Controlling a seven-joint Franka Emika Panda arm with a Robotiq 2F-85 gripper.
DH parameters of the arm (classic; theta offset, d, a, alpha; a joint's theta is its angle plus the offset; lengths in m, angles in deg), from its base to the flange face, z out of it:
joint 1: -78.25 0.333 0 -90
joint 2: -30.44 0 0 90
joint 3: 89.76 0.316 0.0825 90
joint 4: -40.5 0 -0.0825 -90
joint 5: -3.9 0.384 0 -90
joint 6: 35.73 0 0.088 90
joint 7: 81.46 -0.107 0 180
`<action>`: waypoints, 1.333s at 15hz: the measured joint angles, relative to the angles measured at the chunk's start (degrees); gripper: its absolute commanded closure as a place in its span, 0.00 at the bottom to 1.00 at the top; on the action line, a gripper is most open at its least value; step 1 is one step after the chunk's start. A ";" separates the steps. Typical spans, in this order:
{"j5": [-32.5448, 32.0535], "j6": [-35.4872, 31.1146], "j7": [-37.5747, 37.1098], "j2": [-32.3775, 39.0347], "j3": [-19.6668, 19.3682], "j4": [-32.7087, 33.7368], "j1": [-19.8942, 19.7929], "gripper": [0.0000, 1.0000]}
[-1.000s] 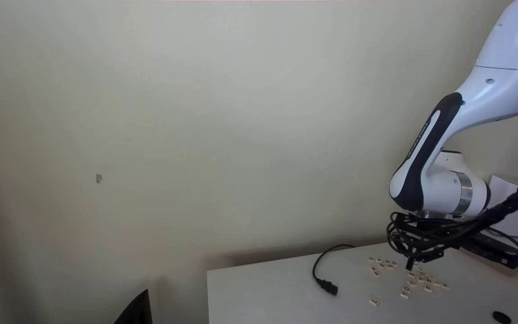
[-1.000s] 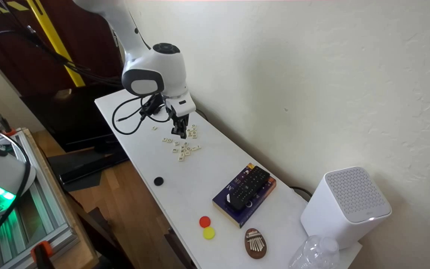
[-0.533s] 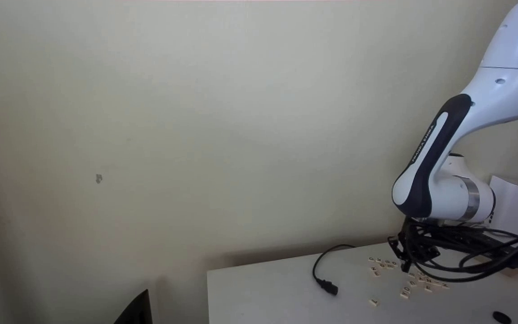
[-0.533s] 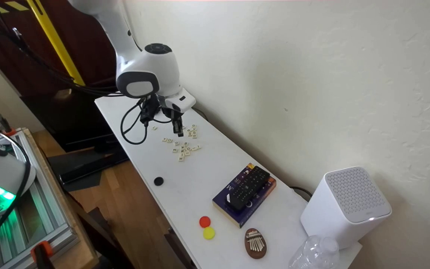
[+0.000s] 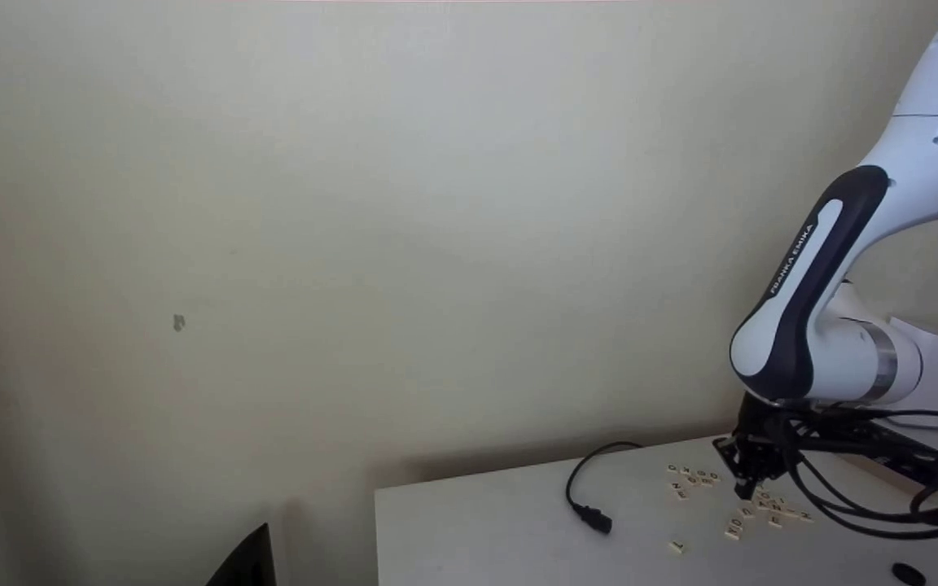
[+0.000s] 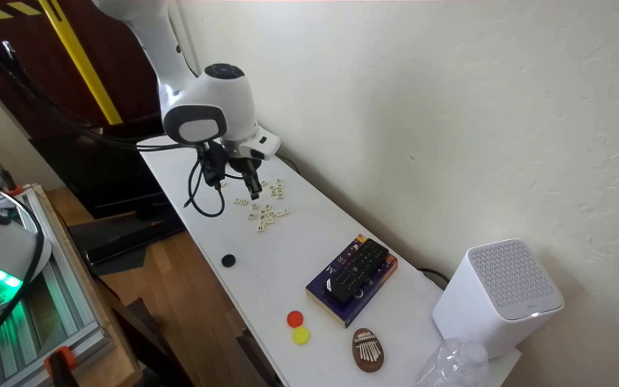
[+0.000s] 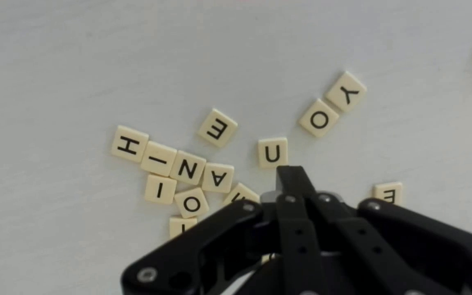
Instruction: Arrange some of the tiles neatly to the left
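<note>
The beige letter tiles lie flat and scattered on the white table in both exterior views (image 5: 734,529) (image 6: 262,215). In the wrist view a U tile (image 7: 273,153) lies just ahead of the fingertips. A slanted row from an H tile (image 7: 130,143) to an A tile (image 7: 218,177) lies left, with an E tile (image 7: 218,128) above it. An O tile (image 7: 319,119) and a Y tile (image 7: 346,91) touch at the upper right. My gripper (image 7: 290,176) is shut and seems empty, pointing down above the tiles. It hides some tiles. It also shows in both exterior views (image 5: 744,491) (image 6: 256,195).
A black cable (image 5: 593,518) lies on the table (image 5: 477,529) near the wall. A black disc (image 6: 228,260), a book (image 6: 320,290) with a remote (image 6: 357,269), a red disc (image 6: 295,319), a yellow disc (image 6: 301,335) and a white box (image 6: 495,301) are farther along. Loose cables hang from the arm.
The arm has shifted back a little and the hand has turned. The hanging cable loops have swung round. The fingertips stay close above the tiles, and the tiles have not visibly moved.
</note>
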 measured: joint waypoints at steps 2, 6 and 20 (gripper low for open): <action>-1.72 0.00 1.61 -0.05 -0.09 -0.44 -0.14 1.00; -4.85 0.00 2.94 -0.05 -1.17 -1.00 0.49 1.00; -8.34 0.00 3.49 0.81 -4.82 -0.49 4.64 1.00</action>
